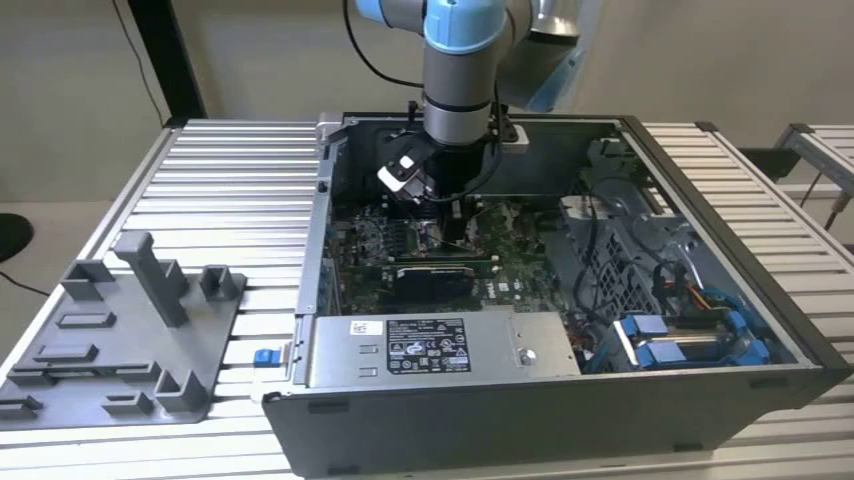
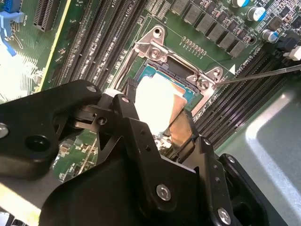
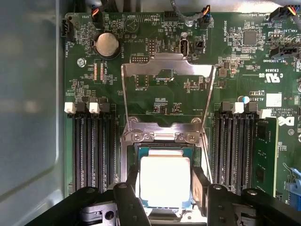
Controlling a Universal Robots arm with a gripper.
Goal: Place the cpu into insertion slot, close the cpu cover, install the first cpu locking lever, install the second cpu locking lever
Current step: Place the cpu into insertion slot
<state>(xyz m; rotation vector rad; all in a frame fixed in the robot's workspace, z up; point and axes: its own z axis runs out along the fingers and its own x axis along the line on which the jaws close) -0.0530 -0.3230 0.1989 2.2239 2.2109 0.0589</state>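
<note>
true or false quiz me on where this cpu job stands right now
1. The cpu cover is flipped open, off the socket. True.
2. The cpu lies on the grey tray. False: it is at the insertion slot, right by the gripper.
3. The gripper is down inside the computer case. True.
4. The grey tray sits inside the case. False: it rests on the table, at the exterior view's left of the case.

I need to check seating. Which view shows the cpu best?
The first wrist view: the cpu faces the camera squarely, inside the insertion slot. The second wrist view shows it glared, partly behind the gripper. In the exterior view the arm stands over it.
</note>
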